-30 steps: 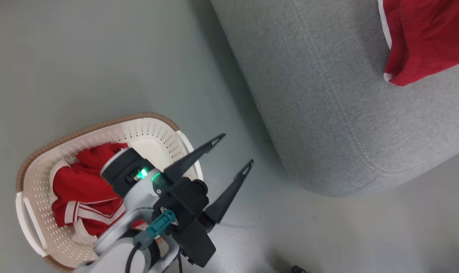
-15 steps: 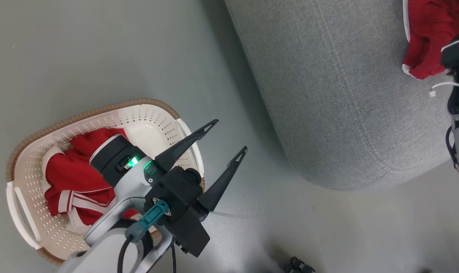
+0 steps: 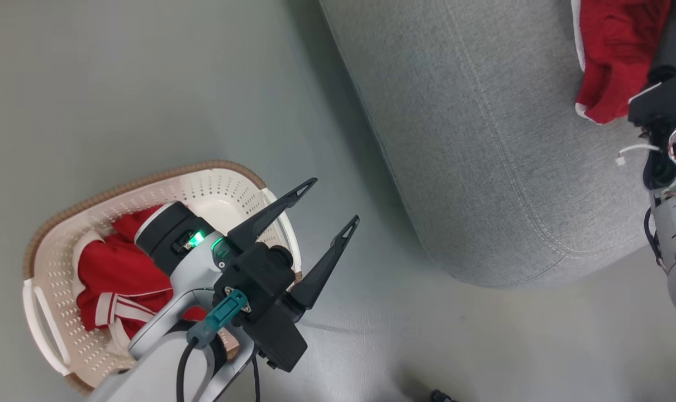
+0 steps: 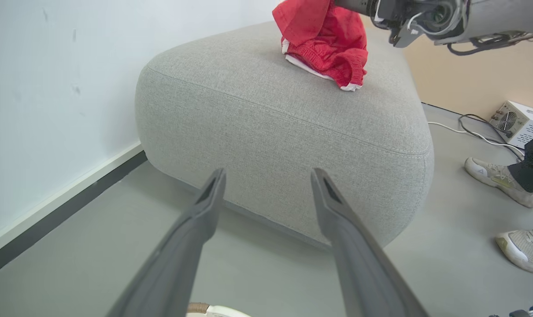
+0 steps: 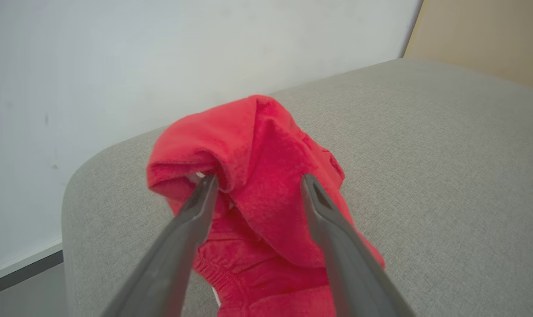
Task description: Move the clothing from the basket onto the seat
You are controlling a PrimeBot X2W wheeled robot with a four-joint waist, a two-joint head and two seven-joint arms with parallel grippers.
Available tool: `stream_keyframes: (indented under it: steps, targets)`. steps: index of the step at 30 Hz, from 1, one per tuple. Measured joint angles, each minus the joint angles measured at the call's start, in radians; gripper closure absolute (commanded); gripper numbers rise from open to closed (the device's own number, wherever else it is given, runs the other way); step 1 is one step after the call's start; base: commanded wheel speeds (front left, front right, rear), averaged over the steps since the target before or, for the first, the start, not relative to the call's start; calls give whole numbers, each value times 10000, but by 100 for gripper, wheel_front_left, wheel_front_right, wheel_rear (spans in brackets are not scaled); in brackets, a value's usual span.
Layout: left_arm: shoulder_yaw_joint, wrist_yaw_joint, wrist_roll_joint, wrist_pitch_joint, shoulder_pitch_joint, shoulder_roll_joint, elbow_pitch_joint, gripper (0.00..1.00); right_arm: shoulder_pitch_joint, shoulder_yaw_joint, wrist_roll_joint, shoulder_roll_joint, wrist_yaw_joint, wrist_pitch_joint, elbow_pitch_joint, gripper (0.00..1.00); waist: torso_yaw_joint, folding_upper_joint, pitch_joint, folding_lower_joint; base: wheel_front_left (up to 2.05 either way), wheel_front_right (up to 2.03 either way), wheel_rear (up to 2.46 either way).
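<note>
New since a second ago: right arm (image 3: 673, 234) is in head view, over the seat (image 3: 483, 139). The right gripper (image 5: 258, 178) has its fingers spread either side of a hump of the red garment (image 5: 271, 145) lying on the seat, which looks released. The left gripper (image 3: 331, 202) is spread and empty beside the basket (image 3: 220, 192). More clothing (image 3: 114, 273) is still in the basket, so it's probably the next pick.

Two garments (image 3: 114, 268), one basket (image 3: 220, 192), one seat (image 3: 483, 139), two tools (image 3: 333, 201).
</note>
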Motion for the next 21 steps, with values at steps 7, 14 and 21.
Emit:
stream_keyframes:
  steps: [7, 14, 21]
  targets:
    - [-79, 36, -102, -301, 42, -322, 414, 0, 703, 165, -430, 67, 142, 0, 6, 0, 101, -1, -566, -2, 0, 0, 0]
    - [-96, 188, -249, -685, 214, -665, 882, 0, 1538, 291, -700, 215, 203, 2, -466, 0, 334, -1, -1205, -3, 0, 0, 0]
    - [-136, 359, -360, -995, 436, -1120, 1363, 0, 2500, 468, -1118, 362, 255, 2, -1315, 0, 807, -1, -1803, -3, 0, 0, 0]
